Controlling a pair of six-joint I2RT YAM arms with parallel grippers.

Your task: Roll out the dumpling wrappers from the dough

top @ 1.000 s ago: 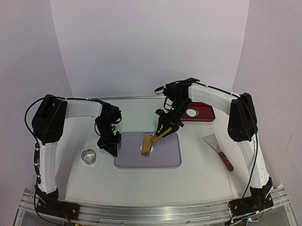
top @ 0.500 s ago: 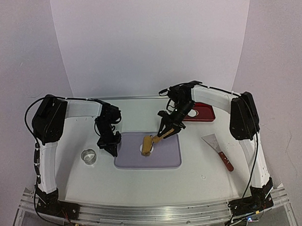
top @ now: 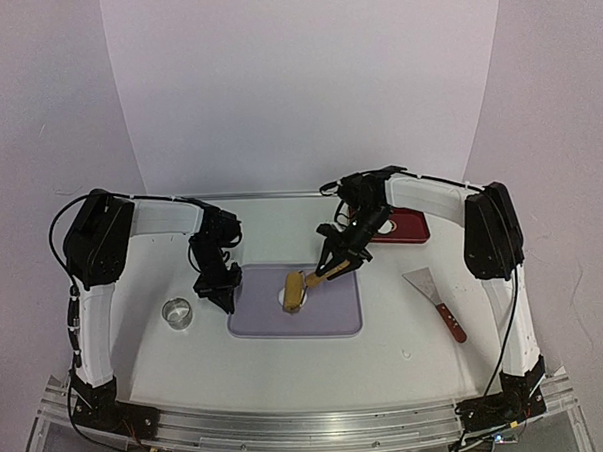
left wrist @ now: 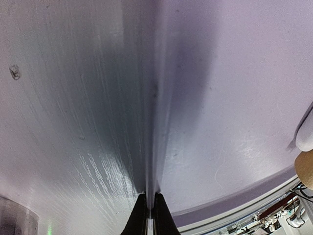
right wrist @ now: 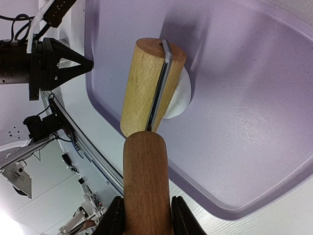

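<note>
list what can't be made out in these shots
- Dough, right wrist view: mostly under the wooden roller, so its shape and thickness are unknown; too small in the top view.
- Metal ring, left wrist view: cut off by the bottom-left corner.
- Red tray, top view: partly behind the right arm; its white contents unclear.

We are looking at a robotics lab bench: a white backdrop (top: 305,86) curves behind a white table (top: 288,372), and an aluminium rail (top: 310,423) along its near edge anchors the left arm (top: 92,295) and right arm (top: 490,253).
</note>
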